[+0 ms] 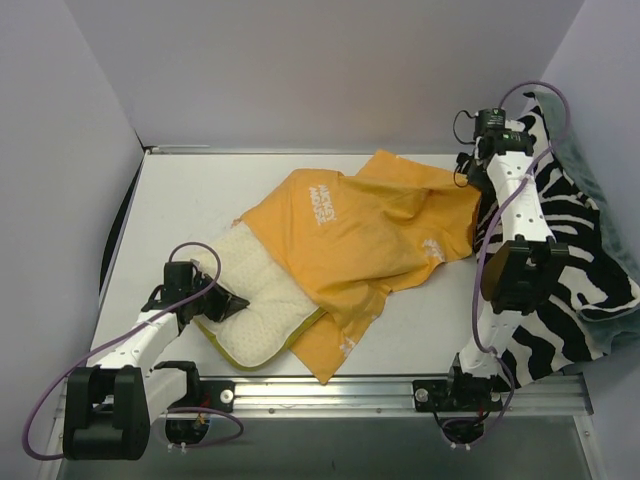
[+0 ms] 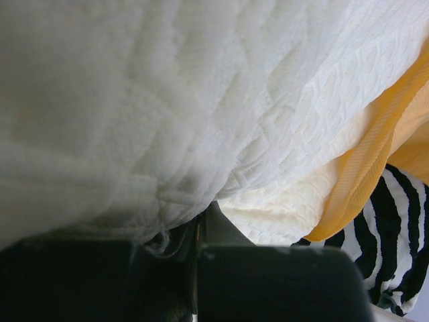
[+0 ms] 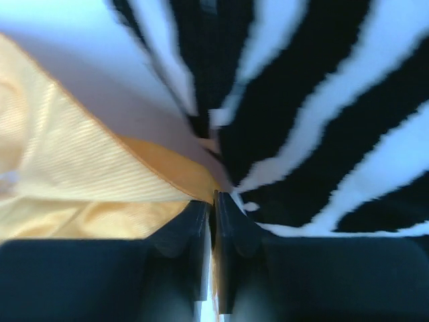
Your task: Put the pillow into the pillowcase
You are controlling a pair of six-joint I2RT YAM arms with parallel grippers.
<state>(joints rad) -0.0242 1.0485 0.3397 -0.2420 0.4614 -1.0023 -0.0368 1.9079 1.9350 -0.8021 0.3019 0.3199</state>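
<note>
From the top view, the pillow (image 1: 255, 305) is seen lying on the table (image 1: 190, 200) left of centre, with its yellow-green trim exposed at the near corner. Its far end is covered by the pillowcase (image 1: 360, 235), which is spread crumpled across the middle. Whether that end is inside or merely under cannot be told. The left gripper (image 1: 225, 303) is placed at the pillow's left edge. Only the left wrist view shows it clamped on bumpy white pillow (image 2: 201, 100) fabric, with an orange strip (image 2: 362, 181) beyond.

The right gripper (image 1: 468, 172) is seen at the pillowcase's far right corner, beside the zebra fabric (image 1: 575, 270). In the right wrist view the fingers (image 3: 231, 221) are slightly apart at the orange edge (image 3: 80, 174), with stripes (image 3: 322, 134) blurred behind.
</note>
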